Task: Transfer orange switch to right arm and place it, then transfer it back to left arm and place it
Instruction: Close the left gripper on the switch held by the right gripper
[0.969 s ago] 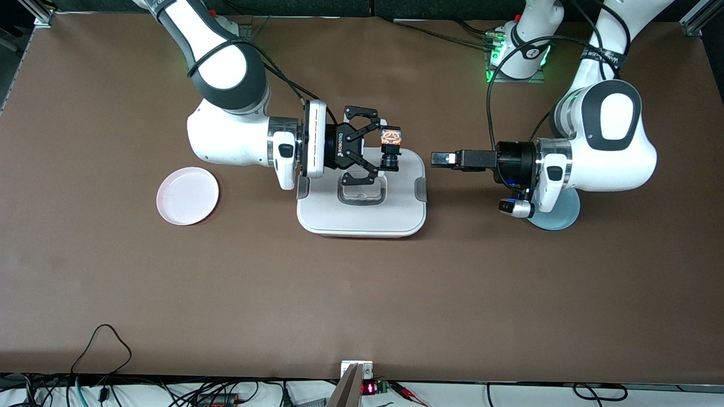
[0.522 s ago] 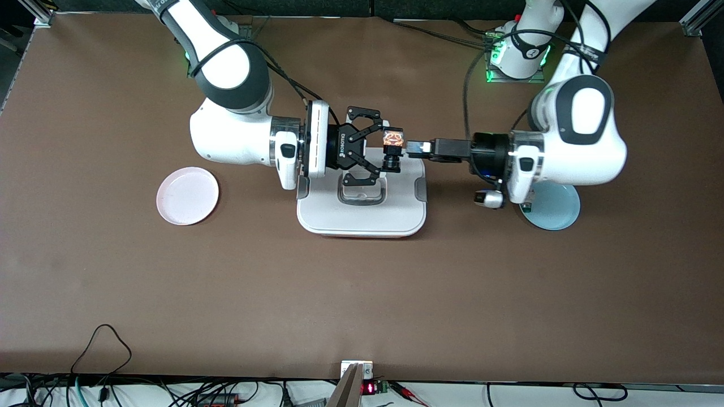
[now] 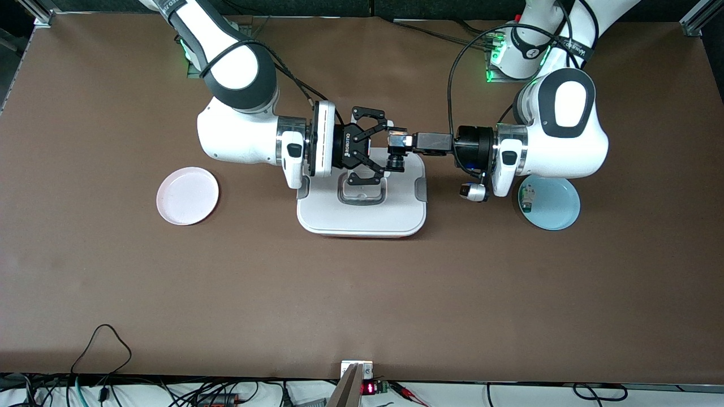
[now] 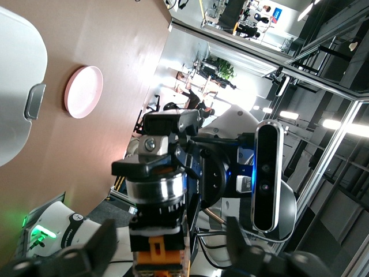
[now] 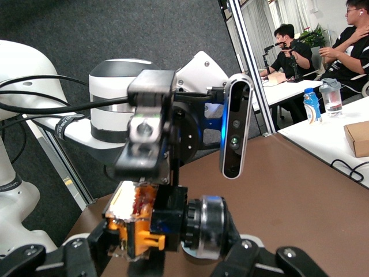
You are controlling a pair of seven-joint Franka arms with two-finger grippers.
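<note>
A small black switch with an orange face was held in the air at the upper centre of the front view, above the edge of a large white rounded lidded box that lay nearest the arms' bases. The right hand, reaching in from the right arm's end of the desk, was clamped on the switch at a middling width. In the right wrist view the orange part sat between that hand's dark fingers.

The left hand came in level from the left arm's end and met the same switch. In the left wrist view the switch stood between its two blurred fingers, with a gap on each side, so the hand was parted around the switch rather than gripping it.

The box rested on the desk in the middle of the frame, below both hands. A round pink plate lay toward the right arm's end. A round pale blue plate lay toward the left arm's end, with a small white-and-green component on it near its rim.
</note>
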